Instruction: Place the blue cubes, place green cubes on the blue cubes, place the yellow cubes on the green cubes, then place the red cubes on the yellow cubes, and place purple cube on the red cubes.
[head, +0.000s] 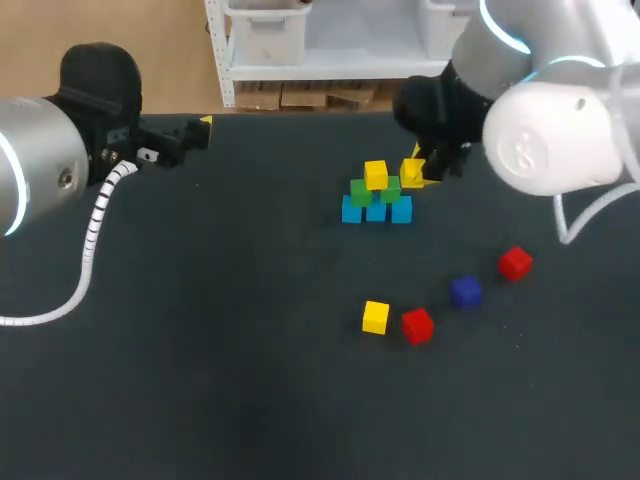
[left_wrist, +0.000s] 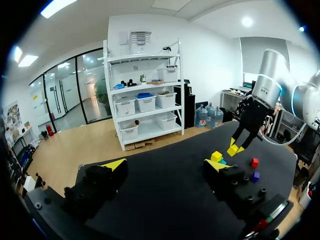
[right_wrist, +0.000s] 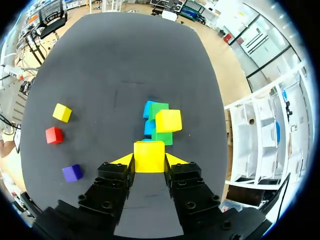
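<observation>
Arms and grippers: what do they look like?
The left arm and right arm are rounded silver-white with blue rings. The left gripper and right gripper are black with yellow wedge tips. A ribbed white cable trails from the left arm.

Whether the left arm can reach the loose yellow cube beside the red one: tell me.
Probably yes. The left gripper is open and empty, bare table lies between it and the loose yellow cube, and the right gripper is at the stack.
</observation>
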